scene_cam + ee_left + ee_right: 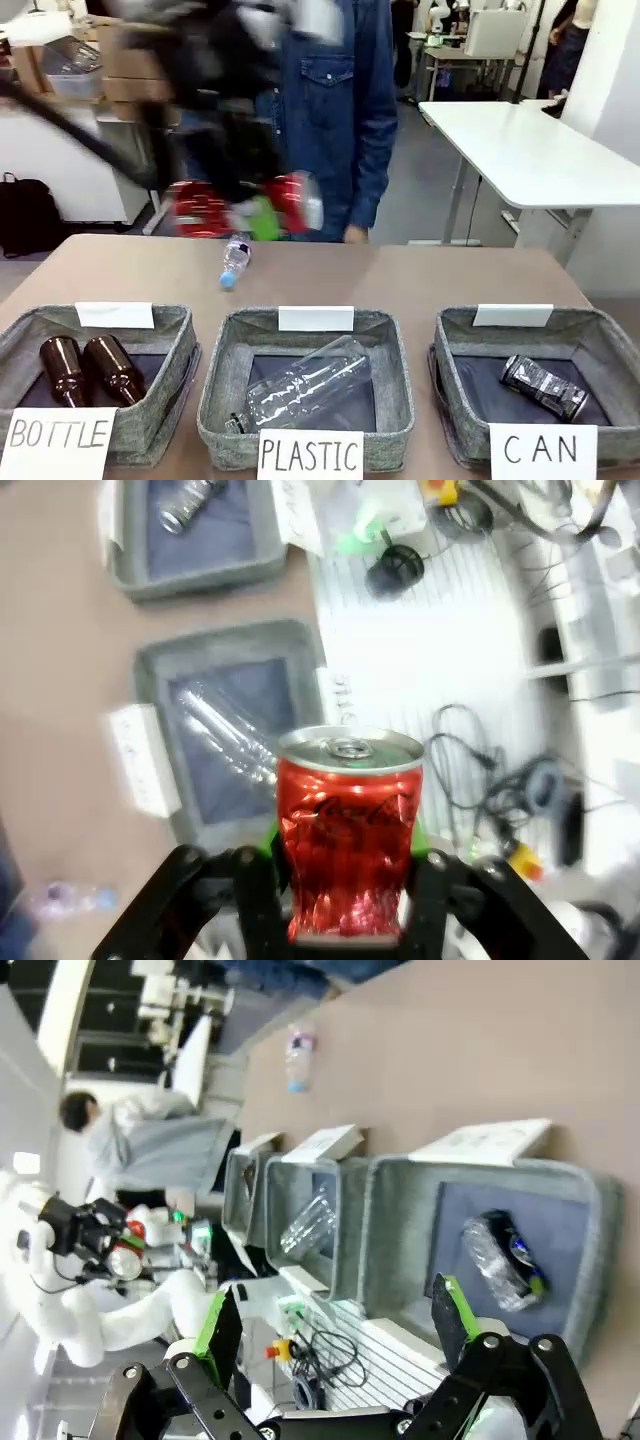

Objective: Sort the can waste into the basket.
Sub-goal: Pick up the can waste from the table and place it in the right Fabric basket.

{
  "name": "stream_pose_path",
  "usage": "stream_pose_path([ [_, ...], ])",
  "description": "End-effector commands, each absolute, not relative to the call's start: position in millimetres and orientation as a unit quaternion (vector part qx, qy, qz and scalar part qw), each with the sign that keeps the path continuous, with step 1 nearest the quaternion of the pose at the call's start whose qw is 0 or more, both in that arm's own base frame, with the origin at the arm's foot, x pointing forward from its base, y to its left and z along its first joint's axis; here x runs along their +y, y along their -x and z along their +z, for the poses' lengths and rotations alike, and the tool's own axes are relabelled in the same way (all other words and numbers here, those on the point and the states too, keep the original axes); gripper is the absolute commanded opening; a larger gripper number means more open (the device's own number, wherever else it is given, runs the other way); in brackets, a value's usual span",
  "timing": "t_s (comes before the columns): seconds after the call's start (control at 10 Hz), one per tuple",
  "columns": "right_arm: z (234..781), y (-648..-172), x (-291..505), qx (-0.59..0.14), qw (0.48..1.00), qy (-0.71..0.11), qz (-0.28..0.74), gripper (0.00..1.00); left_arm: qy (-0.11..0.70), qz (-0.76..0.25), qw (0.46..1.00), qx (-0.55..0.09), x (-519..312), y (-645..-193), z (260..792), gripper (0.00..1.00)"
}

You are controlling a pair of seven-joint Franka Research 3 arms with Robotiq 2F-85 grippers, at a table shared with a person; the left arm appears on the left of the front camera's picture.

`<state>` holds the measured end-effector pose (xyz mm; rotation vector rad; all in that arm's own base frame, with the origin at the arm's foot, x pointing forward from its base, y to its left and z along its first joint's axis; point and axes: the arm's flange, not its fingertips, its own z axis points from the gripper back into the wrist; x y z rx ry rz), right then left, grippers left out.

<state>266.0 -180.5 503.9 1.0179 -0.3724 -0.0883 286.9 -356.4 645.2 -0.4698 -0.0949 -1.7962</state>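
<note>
With the dark can (543, 387) already lying in the CAN basket (606, 335), the left gripper (345, 880) is pinching the red can (350, 820) above the bench (400, 275), not yet binned, while the right gripper (335, 1325) is hanging spread nearby.

On the worktop (440, 275), near edge, left to right: BOTTLE basket (175, 330) with two bottles (90, 370) in it, PLASTIC basket (232, 345) with one bottle (305, 388), CAN basket (455, 330) with one can (543, 387). Behind PLASTIC basket lies a small bottle (234, 259). In the left jaws: other can (348, 830), over the worktop.
</note>
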Motion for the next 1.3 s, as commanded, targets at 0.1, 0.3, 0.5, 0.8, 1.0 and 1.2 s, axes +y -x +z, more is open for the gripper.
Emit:
stream_pose_path([
  [0.1,509.6,-288.3,-153.7,-0.164,0.855,-0.491,-0.013,1.00,0.106,-0.802,0.587,-0.006,-476.0,-334.3,635.6,0.43],
  [0.3,509.6,-288.3,-153.7,-0.164,0.855,-0.491,-0.013,1.00,0.066,-0.818,0.570,0.030,-550.8,-327.6,613.9,0.43],
  [0.5,509.6,-288.3,-153.7,-0.164,0.855,-0.491,-0.013,1.00,0.015,-0.820,0.570,0.052,-609.1,-306.4,593.1,0.43],
  [0.8,509.6,-288.3,-153.7,-0.164,0.855,-0.491,-0.013,1.00,0.041,-0.821,0.568,0.031,-573.3,-301.6,567.7,0.43],
  [1.0,509.6,-288.3,-153.7,-0.164,0.855,-0.491,-0.013,1.00,0.028,-0.825,0.562,0.053,-598.6,-289.9,557.1,0.43],
  [1.2,509.6,-288.3,-153.7,-0.164,0.855,-0.491,-0.013,1.00,0.154,-0.674,0.721,-0.058,-614.8,-253.5,538.2,0.43],
])
